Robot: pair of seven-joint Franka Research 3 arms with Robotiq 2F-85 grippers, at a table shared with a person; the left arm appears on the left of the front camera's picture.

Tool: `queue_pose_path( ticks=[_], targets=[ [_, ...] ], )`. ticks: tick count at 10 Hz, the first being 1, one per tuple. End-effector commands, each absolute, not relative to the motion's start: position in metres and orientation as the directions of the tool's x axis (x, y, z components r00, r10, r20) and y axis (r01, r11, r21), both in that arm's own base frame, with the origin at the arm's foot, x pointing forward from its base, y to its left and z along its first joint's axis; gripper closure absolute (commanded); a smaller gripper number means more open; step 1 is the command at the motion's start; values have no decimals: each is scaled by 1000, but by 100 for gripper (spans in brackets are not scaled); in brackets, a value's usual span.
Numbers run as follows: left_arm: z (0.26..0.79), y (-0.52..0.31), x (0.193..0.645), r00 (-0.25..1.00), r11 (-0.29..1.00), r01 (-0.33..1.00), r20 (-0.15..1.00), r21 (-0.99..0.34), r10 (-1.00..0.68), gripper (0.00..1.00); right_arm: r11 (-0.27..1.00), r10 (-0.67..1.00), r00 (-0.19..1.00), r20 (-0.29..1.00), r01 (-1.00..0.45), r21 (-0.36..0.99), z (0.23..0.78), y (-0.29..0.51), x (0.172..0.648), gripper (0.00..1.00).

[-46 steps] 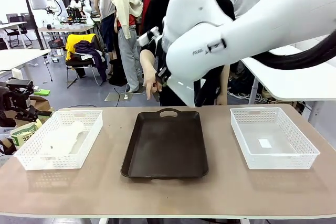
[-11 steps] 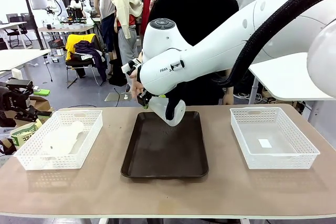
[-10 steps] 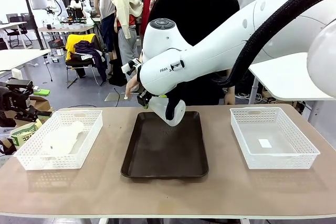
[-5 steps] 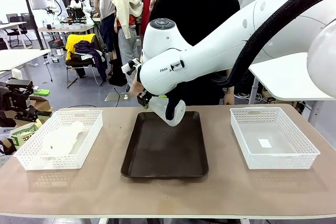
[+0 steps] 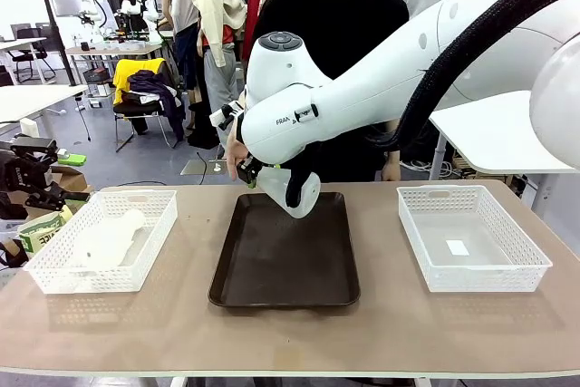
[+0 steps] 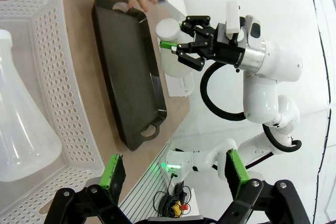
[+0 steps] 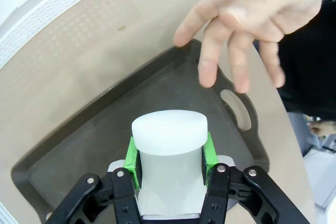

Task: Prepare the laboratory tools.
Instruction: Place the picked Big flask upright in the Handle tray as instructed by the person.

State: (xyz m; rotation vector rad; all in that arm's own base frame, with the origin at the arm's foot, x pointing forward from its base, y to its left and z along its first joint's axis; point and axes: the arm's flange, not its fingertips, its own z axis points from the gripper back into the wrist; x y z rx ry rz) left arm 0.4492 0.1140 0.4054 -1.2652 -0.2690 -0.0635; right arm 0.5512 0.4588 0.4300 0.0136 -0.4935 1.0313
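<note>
Right gripper [image 7: 169, 158] clamps one flask [image 5: 308, 195] by its neck above the tray [image 5: 272, 269], 12 o'clock end, not yet set down. Second flask [image 5: 104, 242] lies in the 9 o'clock basket [image 5: 54, 274]. Left gripper [image 6: 173, 169] is spread and empty.

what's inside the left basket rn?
One frosted conical flask, lying on its side in the left basket. Its body covers the basket floor beneath it, so anything under it can't be seen.
</note>
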Motion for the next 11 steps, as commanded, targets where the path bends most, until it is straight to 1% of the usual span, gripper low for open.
queue_pose_path(
  ticks=[1, 3, 4, 5, 6, 7, 9, 11],
  targets=[
    [407, 115, 448, 966, 304, 197, 238, -932, 103, 0, 484, 805, 338, 488, -850, -210, 445, 449, 539, 100],
    [407, 115, 448, 966, 304, 197, 238, -932, 103, 0, 423, 778, 223, 588, -877, -227, 467, 428, 522, 100],
    [407, 115, 448, 966, 304, 197, 238, -932, 103, 0, 379, 724, 154, 672, -903, -201, 475, 414, 519, 100],
    [407, 115, 448, 966, 304, 197, 238, -932, 103, 0, 293, 643, 52, 764, -939, -182, 478, 402, 519, 100],
    [407, 115, 448, 966, 304, 197, 238, -932, 103, 0, 260, 541, -30, 840, -944, -202, 476, 390, 523, 100],
    [407, 115, 448, 966, 304, 197, 238, -932, 103, 0, 202, 449, -107, 887, -955, -218, 470, 381, 526, 100],
    [407, 115, 448, 966, 304, 197, 238, -932, 103, 0, 120, 287, -168, 943, -970, -209, 453, 367, 527, 100],
    [407, 115, 448, 966, 304, 197, 238, -932, 103, 0, 115, 192, -180, 965, -972, -205, 441, 357, 530, 100]
  ],
)
